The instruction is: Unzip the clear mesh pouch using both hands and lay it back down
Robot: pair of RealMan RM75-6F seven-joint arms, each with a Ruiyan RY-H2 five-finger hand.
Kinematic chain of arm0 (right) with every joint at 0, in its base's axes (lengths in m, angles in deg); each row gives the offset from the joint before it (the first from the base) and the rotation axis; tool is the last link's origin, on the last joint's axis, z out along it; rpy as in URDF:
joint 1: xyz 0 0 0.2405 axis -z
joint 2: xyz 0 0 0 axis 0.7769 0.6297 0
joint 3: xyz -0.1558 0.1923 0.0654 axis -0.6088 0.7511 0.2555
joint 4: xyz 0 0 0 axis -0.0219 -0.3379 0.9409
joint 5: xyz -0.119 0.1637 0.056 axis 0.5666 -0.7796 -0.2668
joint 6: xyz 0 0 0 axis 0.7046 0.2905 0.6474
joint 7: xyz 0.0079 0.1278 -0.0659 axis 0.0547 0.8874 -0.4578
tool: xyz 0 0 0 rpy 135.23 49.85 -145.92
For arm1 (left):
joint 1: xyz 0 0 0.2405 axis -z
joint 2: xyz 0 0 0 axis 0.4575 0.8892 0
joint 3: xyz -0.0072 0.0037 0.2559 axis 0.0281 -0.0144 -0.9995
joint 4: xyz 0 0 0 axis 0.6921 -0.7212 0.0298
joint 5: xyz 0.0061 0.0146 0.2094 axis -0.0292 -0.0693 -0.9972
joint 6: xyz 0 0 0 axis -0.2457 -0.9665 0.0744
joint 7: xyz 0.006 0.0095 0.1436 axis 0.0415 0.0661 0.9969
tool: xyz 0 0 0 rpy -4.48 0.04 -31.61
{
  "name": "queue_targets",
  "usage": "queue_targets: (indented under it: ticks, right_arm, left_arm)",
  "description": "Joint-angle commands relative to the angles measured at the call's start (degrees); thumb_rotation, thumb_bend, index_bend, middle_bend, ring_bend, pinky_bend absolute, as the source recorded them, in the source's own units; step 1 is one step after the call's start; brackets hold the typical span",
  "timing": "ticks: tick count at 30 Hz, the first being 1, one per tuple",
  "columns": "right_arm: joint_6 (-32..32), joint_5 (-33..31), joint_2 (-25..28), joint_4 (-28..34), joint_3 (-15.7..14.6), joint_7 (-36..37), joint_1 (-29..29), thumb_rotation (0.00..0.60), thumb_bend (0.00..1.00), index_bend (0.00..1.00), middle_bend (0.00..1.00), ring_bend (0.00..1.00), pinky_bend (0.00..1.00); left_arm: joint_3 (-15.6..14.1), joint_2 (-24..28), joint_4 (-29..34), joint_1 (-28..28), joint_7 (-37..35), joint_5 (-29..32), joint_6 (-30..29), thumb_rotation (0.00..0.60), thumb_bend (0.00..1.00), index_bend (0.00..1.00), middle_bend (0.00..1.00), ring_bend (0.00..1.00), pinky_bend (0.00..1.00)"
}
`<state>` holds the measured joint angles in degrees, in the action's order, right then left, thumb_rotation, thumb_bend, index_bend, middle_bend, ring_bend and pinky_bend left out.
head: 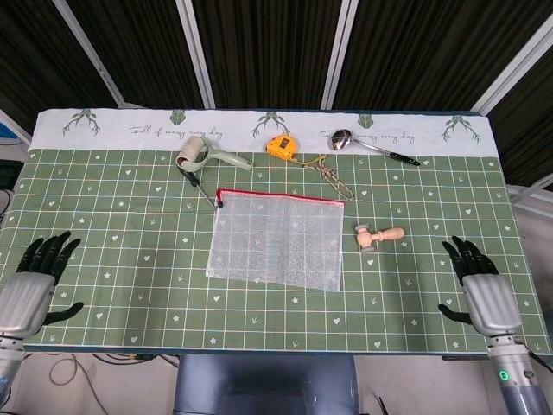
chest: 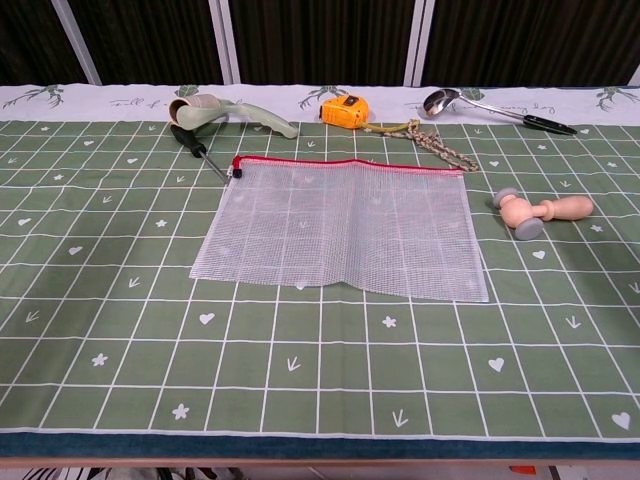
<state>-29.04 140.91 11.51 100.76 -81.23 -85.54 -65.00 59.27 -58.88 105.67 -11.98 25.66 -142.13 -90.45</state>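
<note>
left hand (head: pixel 30 288), right hand (head: pixel 482 292), head view only

The clear mesh pouch (chest: pixel 340 228) lies flat mid-counter, its red zipper edge (chest: pixel 345 162) on the far side. Behind it sit a screwdriver (chest: pixel 198 147), a yellow tape measure (chest: pixel 345 109), a chain (chest: pixel 435 141) and a ladle (chest: pixel 485 106); a wooden mallet (chest: pixel 542 212) rests to its right.

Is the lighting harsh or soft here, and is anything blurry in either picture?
Head view: soft, even light, faint shadows, the pouch sharp, both hands, left and right, crisp at the bottom corners. Chest view: equally even and sharp; a bright glint on the spoon; the pouch's mesh shows the grid beneath.
</note>
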Motion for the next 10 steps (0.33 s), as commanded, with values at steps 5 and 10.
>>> queue_targets:
  ticks: [5,10]
  right_arm:
    - [-4.9,1.9,-2.5,-7.1,1.2,4.3,4.5,0.600,0.10,0.00,0.00,0.00,0.18]
    - [-4.1,-1.5,-3.4,-6.4,3.7,4.0,5.3,0.600,0.10,0.00,0.00,0.00,0.18]
  left_arm:
    - [0.7,-3.1,-6.9,-4.7,-2.7,-3.4,-4.7,0.600,0.02,0.00,0.00,0.00,0.00]
    - [2.4,-4.2,-8.2,-5.3,-1.8,-2.8,-3.4,0.600,0.02,0.00,0.00,0.00,0.00]
